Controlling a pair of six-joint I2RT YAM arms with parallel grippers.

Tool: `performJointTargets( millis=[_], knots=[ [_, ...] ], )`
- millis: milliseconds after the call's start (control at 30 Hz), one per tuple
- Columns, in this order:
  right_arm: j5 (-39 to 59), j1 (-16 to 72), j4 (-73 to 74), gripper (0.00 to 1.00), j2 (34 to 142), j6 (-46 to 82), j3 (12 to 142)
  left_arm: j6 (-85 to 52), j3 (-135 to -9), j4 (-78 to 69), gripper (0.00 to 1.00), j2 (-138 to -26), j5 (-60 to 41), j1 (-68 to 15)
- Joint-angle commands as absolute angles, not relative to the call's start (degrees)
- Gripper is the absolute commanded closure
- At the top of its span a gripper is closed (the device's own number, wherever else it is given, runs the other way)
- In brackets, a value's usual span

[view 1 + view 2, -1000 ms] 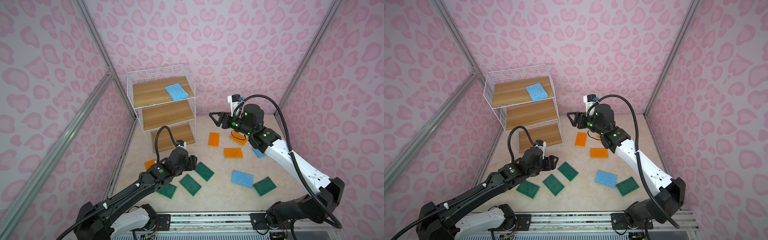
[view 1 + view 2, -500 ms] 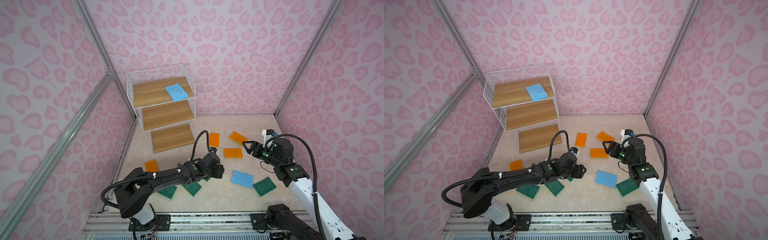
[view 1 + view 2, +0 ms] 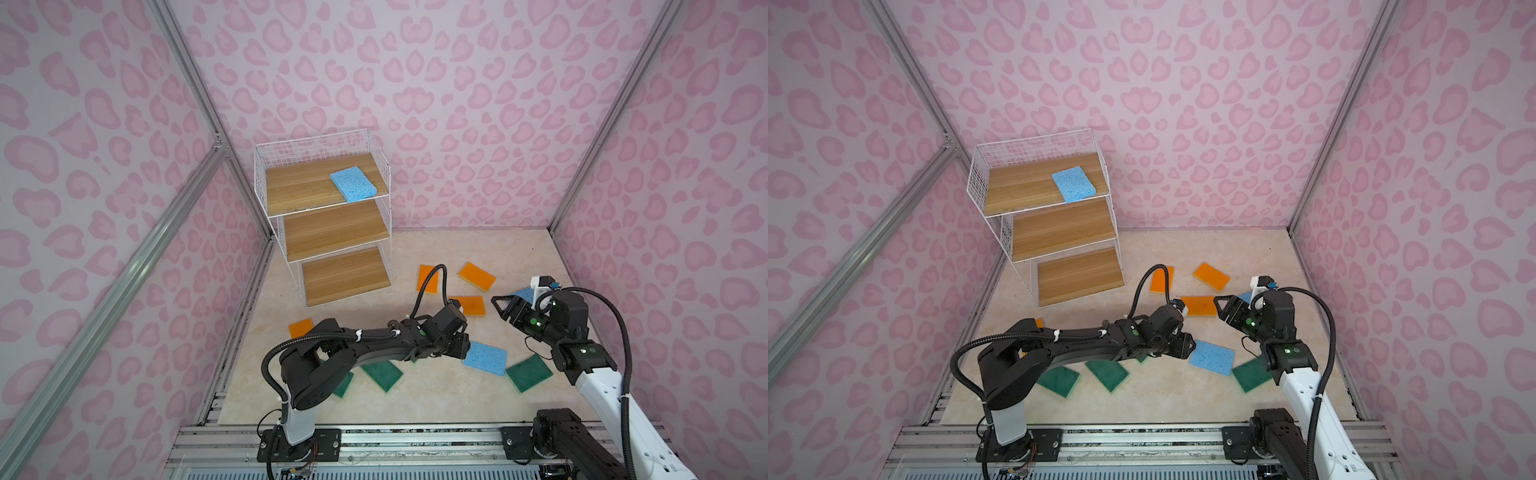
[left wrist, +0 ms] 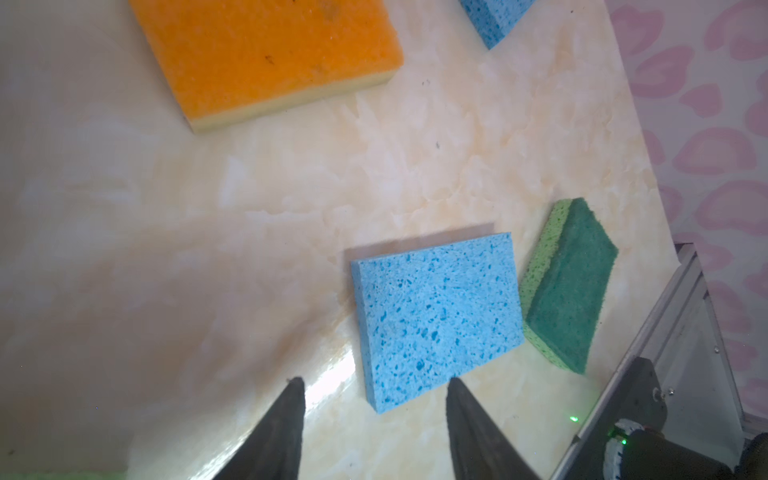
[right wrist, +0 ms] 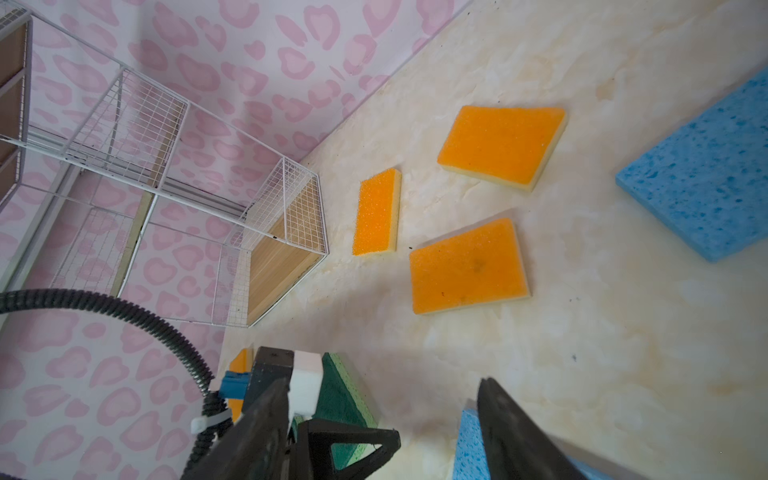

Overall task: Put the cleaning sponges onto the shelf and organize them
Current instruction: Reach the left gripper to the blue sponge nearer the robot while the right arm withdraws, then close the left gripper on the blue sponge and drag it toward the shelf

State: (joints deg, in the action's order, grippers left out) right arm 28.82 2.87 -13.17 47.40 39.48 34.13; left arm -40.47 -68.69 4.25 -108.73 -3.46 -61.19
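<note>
Showing top-views only: shelved blue sponge [image 3: 353,183]

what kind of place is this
Probably a robot test booth, not a home: pink printed wall panels on aluminium struts, and a left arm and right arm bolted to a metal rail.

The shelf [image 3: 328,216] stands back left on the worktop [image 3: 415,399]. One sponge [image 3: 353,183] lies on its top board [image 3: 299,187], right side; the other sponges [image 3: 485,358] lie scattered on the worktop, before and right of it.

My left arm [image 3: 374,337] stretched low across the lower centre, left gripper [image 3: 464,352] parted, right gripper [image 3: 500,307] centre right, spread wide
</note>
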Motion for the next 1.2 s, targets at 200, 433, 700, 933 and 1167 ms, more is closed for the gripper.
performJointTargets(
  millis=[200,433,700,933,1167],
  knots=[
    [29.97,2.66,-11.16,0.28,47.4,39.07,33.62,-40.44,-72.36,3.85,0.51,-114.32,-4.64,-62.99],
    [29.71,2.69,-11.6,0.28,46.59,38.94,33.07,-40.77,-74.79,5.25,0.61,-116.97,-3.96,-63.51],
    [30.7,2.89,-11.25,0.28,46.24,38.73,32.96,-41.48,-75.02,4.93,0.88,-118.0,-4.37,-63.29],
    [31.03,5.19,-12.38,0.27,46.93,37.45,35.1,-40.73,-71.26,4.37,0.96,-110.94,-4.99,-59.66],
    [31.11,5.56,-12.83,0.27,47.27,37.63,36.17,-39.12,-66.78,5.18,0.96,-100.55,-7.07,-54.59]
  ],
)
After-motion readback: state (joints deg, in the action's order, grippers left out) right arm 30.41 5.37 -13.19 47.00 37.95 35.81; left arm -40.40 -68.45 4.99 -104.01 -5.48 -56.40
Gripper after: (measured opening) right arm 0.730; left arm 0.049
